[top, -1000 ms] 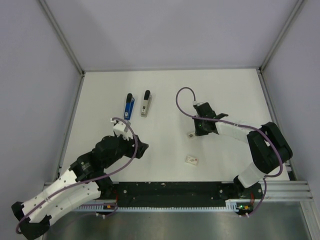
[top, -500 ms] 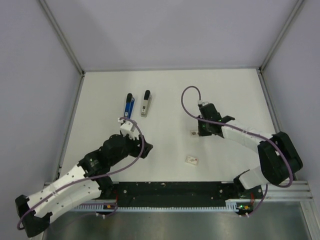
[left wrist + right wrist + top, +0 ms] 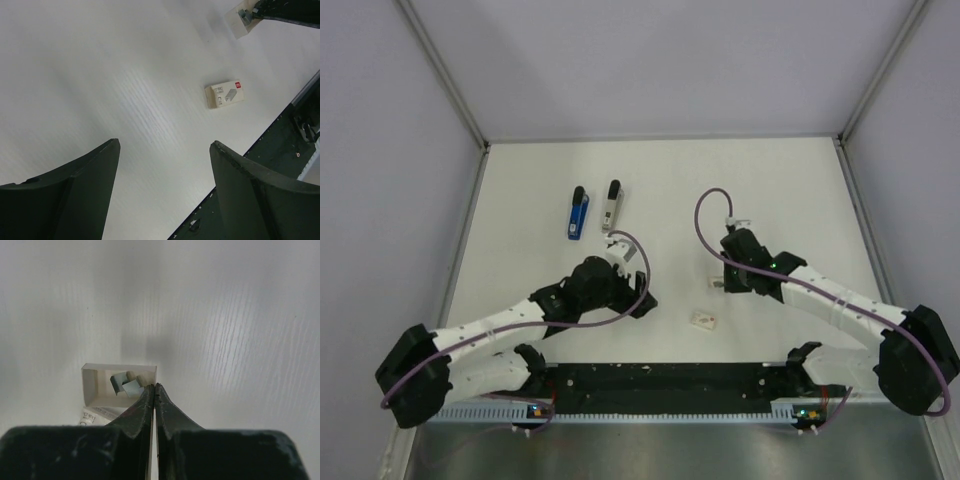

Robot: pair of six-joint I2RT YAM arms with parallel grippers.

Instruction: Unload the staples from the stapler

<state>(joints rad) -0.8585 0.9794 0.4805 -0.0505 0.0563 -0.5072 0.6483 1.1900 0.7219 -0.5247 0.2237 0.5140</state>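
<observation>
Right pincer (image 3: 154,386) pinches the open box (image 3: 120,367) by its wall, staples (image 3: 124,382) inside; left pincer (image 3: 165,146) gapes apart.

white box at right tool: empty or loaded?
Not empty: right wrist view shows the open white box holding loose staple pieces.

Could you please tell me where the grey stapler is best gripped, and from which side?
Probably across its narrow sides near mid-body, coming straight down from above. The grey stapler lies flat, its long axis pointing away from the robot, and the blue stapler lies apart on its left, leaving room for a finger.
</observation>
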